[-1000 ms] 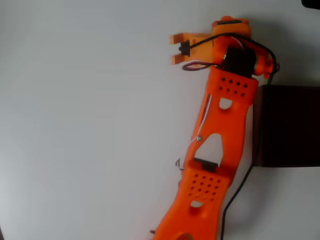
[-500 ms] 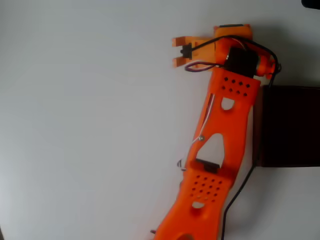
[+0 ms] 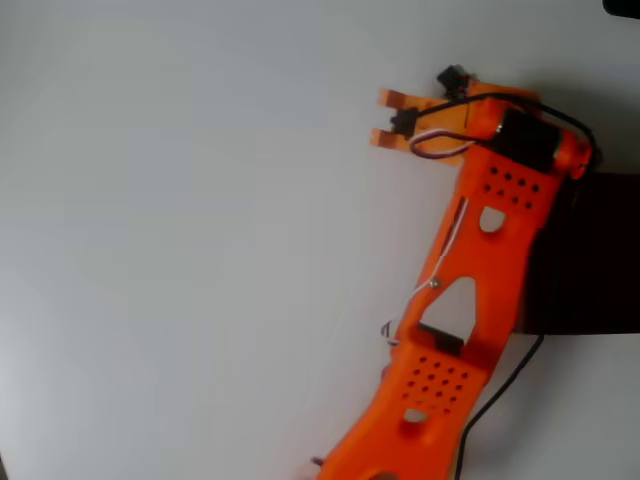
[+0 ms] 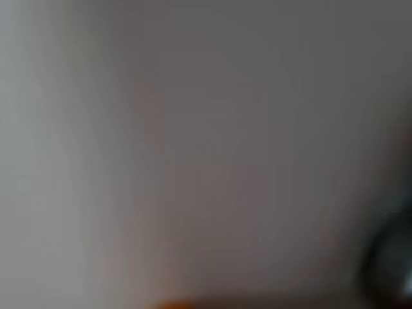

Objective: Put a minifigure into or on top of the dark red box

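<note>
In the overhead view my orange arm reaches up from the bottom edge. Its gripper (image 3: 382, 118) points left near the top, with the two orange fingertips (image 3: 386, 98) apart. A small dark piece (image 3: 401, 121) sits between them near their base. I cannot tell whether it is the minifigure or part of the arm. The dark red box (image 3: 600, 250) lies at the right edge, well to the right of the gripper and lower, its left side covered by the arm. The wrist view is a grey blur with a dark blob (image 4: 388, 270) at lower right.
The white table (image 3: 180, 250) spreads wide to the left of the arm. A black cable (image 3: 500, 390) trails from the arm down beside the box. A dark object (image 3: 622, 6) pokes in at the top right corner.
The arm and gripper have swung to the right and slightly down, closer to the box. The arm now covers the box's left edge. The fingertips stand as far apart as before.
</note>
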